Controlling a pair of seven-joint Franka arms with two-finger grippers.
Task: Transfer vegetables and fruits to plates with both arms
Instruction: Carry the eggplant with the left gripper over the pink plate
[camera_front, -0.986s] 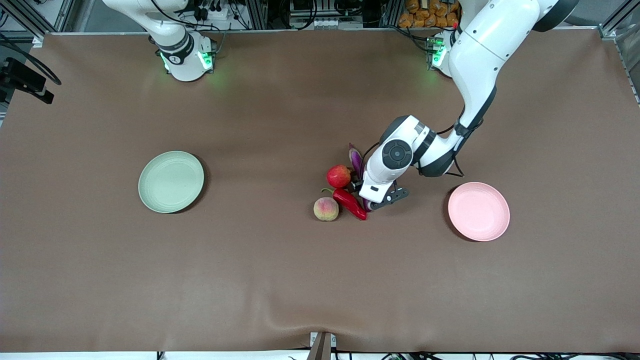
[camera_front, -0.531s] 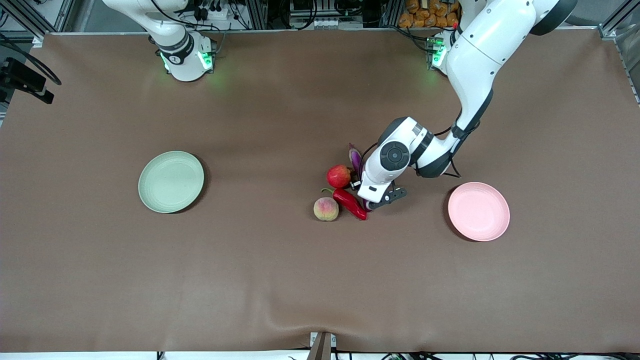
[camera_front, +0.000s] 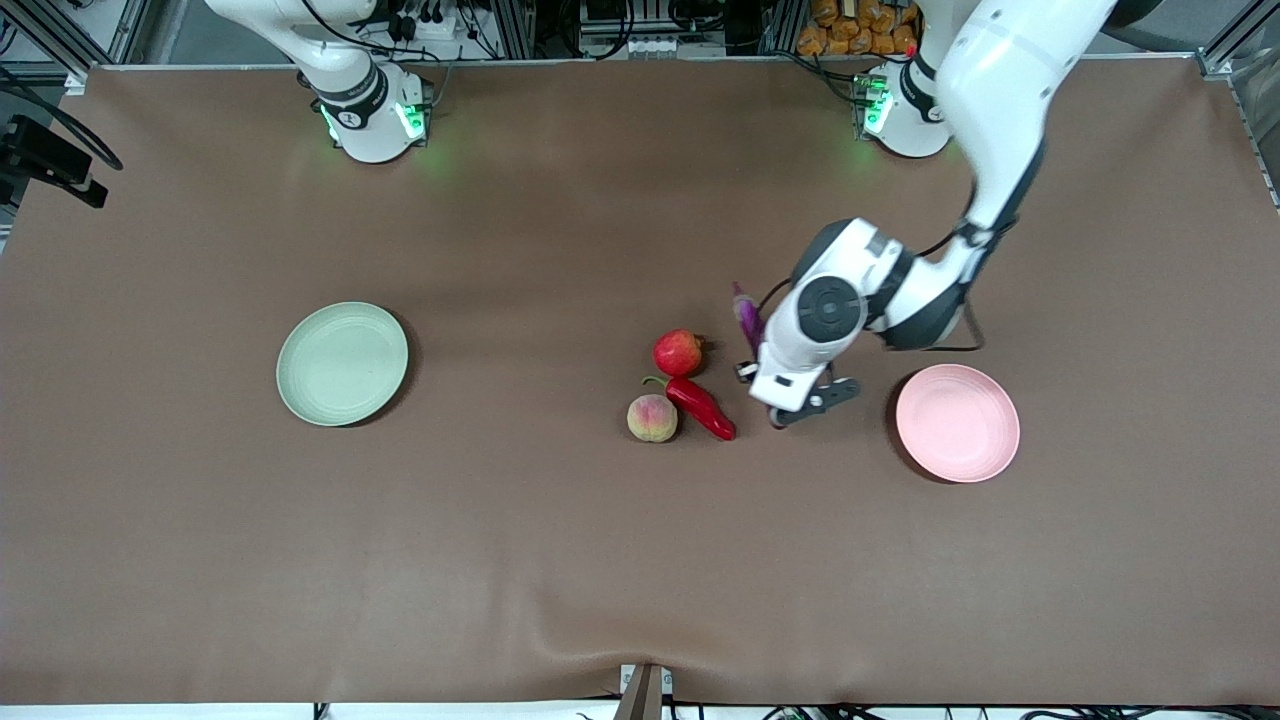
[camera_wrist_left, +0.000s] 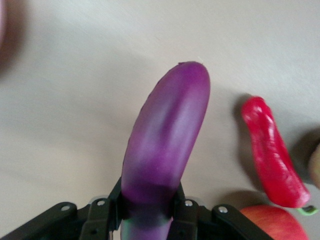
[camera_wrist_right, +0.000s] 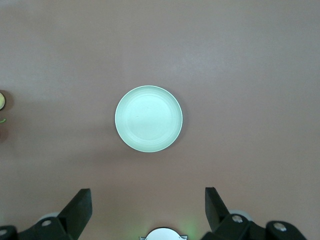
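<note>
Meanwhile the left gripper (camera_wrist_left: 150, 212) gripped the eggplant (camera_wrist_left: 165, 145) over bare table beside the pink plate (camera_front: 957, 423); the right gripper (camera_wrist_right: 148, 207) waited, fingers apart, above the green plate (camera_wrist_right: 148, 119).

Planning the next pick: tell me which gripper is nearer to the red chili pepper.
Left. The left gripper, shut on the eggplant, is up beside the chili pepper, toward the pink plate. The right gripper waits open, high over the green plate.

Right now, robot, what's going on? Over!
Left gripper shut on long glossy purple eggplant, lifted between red chili pepper and pale pink plate. Right gripper open, waiting high over pale green plate. Path unobstructed.
</note>
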